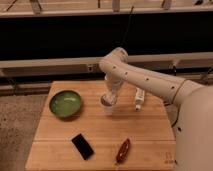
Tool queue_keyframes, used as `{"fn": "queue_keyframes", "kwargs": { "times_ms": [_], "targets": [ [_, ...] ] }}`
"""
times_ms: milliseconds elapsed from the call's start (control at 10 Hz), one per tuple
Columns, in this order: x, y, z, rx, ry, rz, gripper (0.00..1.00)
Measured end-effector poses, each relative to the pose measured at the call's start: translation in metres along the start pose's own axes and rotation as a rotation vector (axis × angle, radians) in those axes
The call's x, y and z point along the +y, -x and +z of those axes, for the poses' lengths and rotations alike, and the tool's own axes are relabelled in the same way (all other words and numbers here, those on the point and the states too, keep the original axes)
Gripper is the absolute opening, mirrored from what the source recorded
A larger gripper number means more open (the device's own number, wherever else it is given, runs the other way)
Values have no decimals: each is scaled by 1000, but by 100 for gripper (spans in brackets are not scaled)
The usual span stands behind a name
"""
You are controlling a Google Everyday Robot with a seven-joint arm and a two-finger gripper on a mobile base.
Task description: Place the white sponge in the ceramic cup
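Note:
The ceramic cup (108, 106) is a small pale cup that stands upright near the middle of the wooden table (150, 135). My gripper (110, 95) points down right over the cup's rim and covers part of its opening. The white sponge is hidden. I cannot tell whether it is in the gripper, in the cup or elsewhere. My white arm comes in from the right and bends down above the cup.
A green bowl (65, 104) sits left of the cup. A long white tube (139, 98) lies to its right. A black phone (82, 146) and a reddish-brown object (123, 150) lie near the front edge. A pale railing runs behind the table.

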Motion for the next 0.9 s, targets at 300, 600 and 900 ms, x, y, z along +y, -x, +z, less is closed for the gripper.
{"fn": "queue_keyframes", "kwargs": {
  "times_ms": [300,600,900],
  "targets": [
    [-2,0,0,-5,-7,-18,52],
    [-3,0,0,-9,-11,-27,58],
    [-4,-1,-5,-12,-15,-35,80]
  ]
}}
